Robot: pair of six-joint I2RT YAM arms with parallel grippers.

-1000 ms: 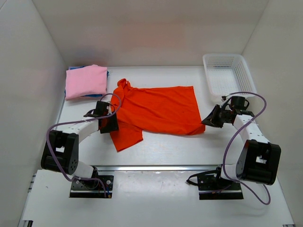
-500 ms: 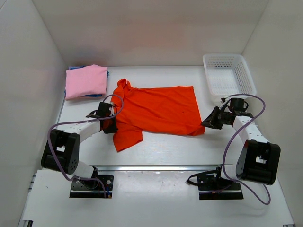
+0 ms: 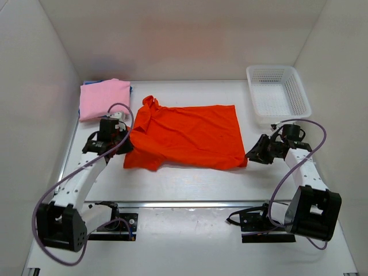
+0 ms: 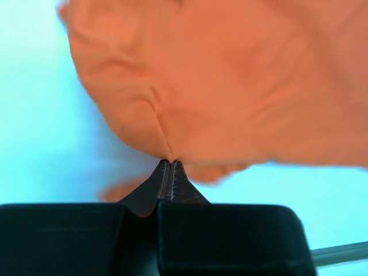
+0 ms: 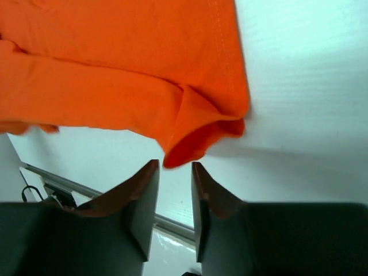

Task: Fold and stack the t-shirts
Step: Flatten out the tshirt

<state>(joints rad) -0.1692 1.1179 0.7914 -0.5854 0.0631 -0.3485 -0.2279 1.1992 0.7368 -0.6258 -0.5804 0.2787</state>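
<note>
White walls enclose the worktop (image 3: 190,183), where the orange-red t-shirt (image 3: 190,135) lies spread at the middle. The left gripper (image 4: 169,165) pinches its left edge tight. The right gripper (image 5: 174,167) stands narrowly parted and holds nothing, with the shirt's corner just beyond its tips. The pink t-shirt (image 3: 103,99) lies folded on the blue t-shirt (image 3: 87,83) at the far left.

A robotics lab test cell — plain white panels (image 3: 172,34) are enclosing a white table (image 3: 190,184), with the left arm (image 3: 80,178) and right arm (image 3: 303,167) trailing cables, bolted at its near edge.
</note>
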